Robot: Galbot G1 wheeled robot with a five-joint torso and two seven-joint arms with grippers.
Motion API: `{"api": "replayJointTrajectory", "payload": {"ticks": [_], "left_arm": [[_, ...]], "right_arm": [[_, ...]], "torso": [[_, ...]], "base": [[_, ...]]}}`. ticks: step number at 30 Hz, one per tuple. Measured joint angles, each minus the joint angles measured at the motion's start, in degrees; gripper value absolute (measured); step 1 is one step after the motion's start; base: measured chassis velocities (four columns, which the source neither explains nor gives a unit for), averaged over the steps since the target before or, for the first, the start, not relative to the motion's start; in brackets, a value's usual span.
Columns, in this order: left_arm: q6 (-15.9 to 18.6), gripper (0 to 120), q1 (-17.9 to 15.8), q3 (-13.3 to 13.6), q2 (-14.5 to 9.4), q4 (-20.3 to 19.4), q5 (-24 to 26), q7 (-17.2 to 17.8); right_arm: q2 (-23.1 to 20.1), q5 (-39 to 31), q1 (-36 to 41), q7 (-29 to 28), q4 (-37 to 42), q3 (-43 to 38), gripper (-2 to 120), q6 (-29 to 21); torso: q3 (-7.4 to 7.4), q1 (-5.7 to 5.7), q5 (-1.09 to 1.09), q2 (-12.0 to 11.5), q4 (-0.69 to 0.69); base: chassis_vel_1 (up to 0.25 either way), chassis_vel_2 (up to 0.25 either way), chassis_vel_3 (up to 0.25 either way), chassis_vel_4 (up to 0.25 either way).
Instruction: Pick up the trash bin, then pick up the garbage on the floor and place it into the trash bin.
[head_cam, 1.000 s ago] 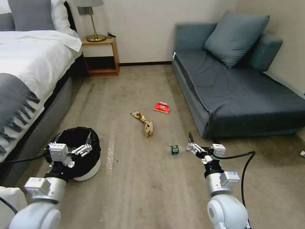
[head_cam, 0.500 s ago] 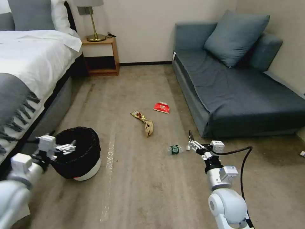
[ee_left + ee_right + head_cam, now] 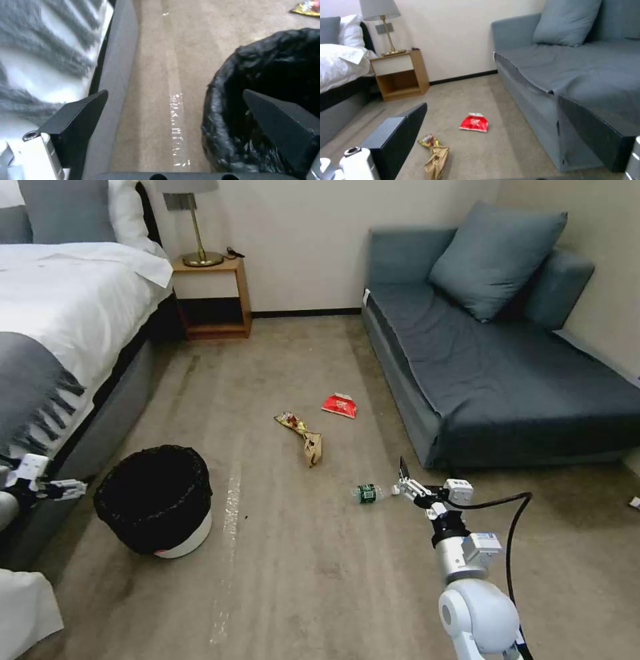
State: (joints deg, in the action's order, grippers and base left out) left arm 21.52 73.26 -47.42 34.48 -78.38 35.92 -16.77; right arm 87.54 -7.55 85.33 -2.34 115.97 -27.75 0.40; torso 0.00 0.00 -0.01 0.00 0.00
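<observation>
Change vs 1 s ago: left pincer point(image 3: 67, 489) has swung off the bin rim, out to the far left next to the bed; right pincer point(image 3: 403, 481) and all litter unchanged.
Left pincer: released, fingers spread wide, nothing between them; well above floor, just left of the trash bin point(image 3: 155, 505), not touching it. Left wrist view: one finger point(image 3: 75, 117) over the bed edge, other finger over the bag rim, bare carpet betw. them.
Right pincer: released, fingers apart, empty; high over floor, just right of the bottle point(image 3: 367, 493), near the sofa front corner.
Trash bin: upright on floor beside the bed point(image 3: 53, 320), white body, black bag folded over rim; not lifted.
Bottle: lying on carpet, green label, betw. bin and sofa, just left of right pincer tips.
Brown paper wrapper point(image 3: 312, 448): on floor mid-room, touching the gold-red snack wrapper point(image 3: 289, 421) at its far end.
Red-white packet point(image 3: 339, 406): flat on carpet, near sofa point(image 3: 507, 373), apart from the other wrappers.
Bkgd: nightstand point(image 3: 212, 297) w/ lamp point(image 3: 193, 227) against wall.
</observation>
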Motion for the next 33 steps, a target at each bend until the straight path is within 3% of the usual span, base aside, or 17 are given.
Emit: {"api": "replayJointTrajectory", "payload": {"ticks": [5,9,11,13,21,28,33], "left_arm": [[-0.3,100,-3.25,2.4,1.15,3.35,0.54,-0.46],[0.48,100,-10.04,6.93,3.12,7.69,1.68,-1.36],[0.6,100,-11.26,7.91,3.41,8.48,1.81,-1.49],[0.95,100,-14.99,11.21,4.37,11.0,1.81,-1.91],[3.22,100,-20.69,17.36,6.85,15.89,0.12,-1.83],[4.34,93,-23.3,19.12,8.66,18.88,0.07,-1.66],[5.6,76,-23.6,18.99,9.09,20.0,-1.15,-0.42]], "right_arm": [[0.14,0.44,0.49,0.0,0.49,0.3,100,0.0],[-0.01,0.53,1.07,-0.16,1.22,0.17,100,-0.19],[-0.07,0.54,1.19,-0.2,1.34,0.11,100,-0.23],[-0.16,0.55,1.59,-0.28,1.75,-0.2,100,-0.4],[-0.09,0.57,2.02,-0.49,2.01,-0.74,100,-0.62],[0.2,0.78,2.14,-0.69,2.02,-0.74,100,-0.72],[0.35,0.86,2.26,-0.99,2.02,-0.82,100,-0.76]], "torso": [[0.0,0.0,0.0,0.0,0.01],[0.0,0.0,0.01,0.0,0.0],[0.0,0.0,0.01,0.0,0.0],[0.0,0.0,0.02,0.0,-0.02],[0.0,0.01,0.01,0.0,0.0],[0.0,0.0,0.01,0.0,-0.01],[-0.01,0.0,0.04,0.0,0.0]], "base": [[0.0,0.0,0.0,0.0],[0.0,0.0,0.0,0.0],[0.0,0.0,0.0,0.0],[0.0,0.0,0.0,0.0],[0.0,0.0,0.0,0.0],[0.0,0.0,0.0,0.0],[0.0,0.0,0.0,0.0]]}}
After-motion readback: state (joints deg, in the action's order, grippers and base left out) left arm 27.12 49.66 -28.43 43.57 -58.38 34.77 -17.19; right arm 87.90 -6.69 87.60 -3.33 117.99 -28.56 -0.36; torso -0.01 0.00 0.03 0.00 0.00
